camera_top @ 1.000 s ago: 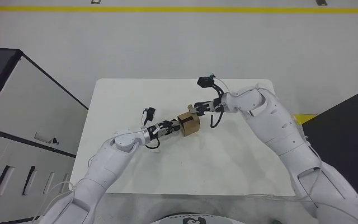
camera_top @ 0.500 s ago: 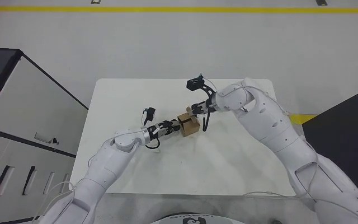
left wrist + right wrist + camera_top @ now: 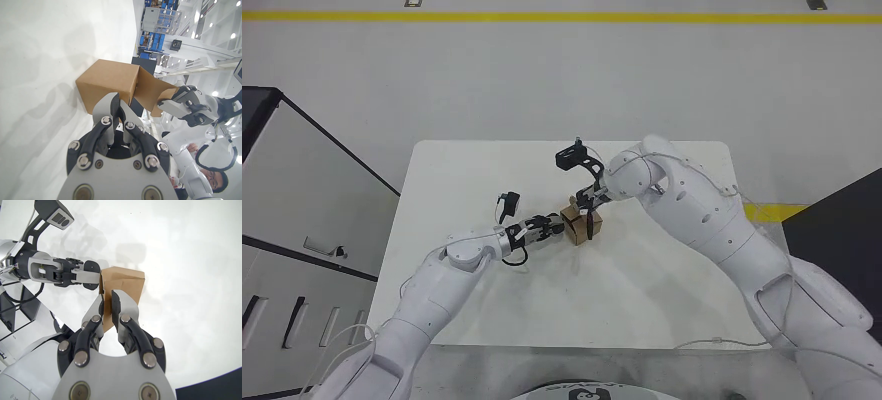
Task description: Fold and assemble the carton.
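**A:** Where do things stand?

**B:** The carton (image 3: 582, 224) sits near the middle of the white counter (image 3: 672, 290). The left end effector (image 3: 118, 102) is clamped on its wall from 9 o'clock. The right end effector (image 3: 107, 300) is pinched on an open flap (image 3: 151, 89) from 2 o'clock.

**A:** How should the fold go?

**B:** I'd use the left grip as an anchor and swing the flap round its crease, not shove it straight. Release only once it's flush, or the carton may skew.
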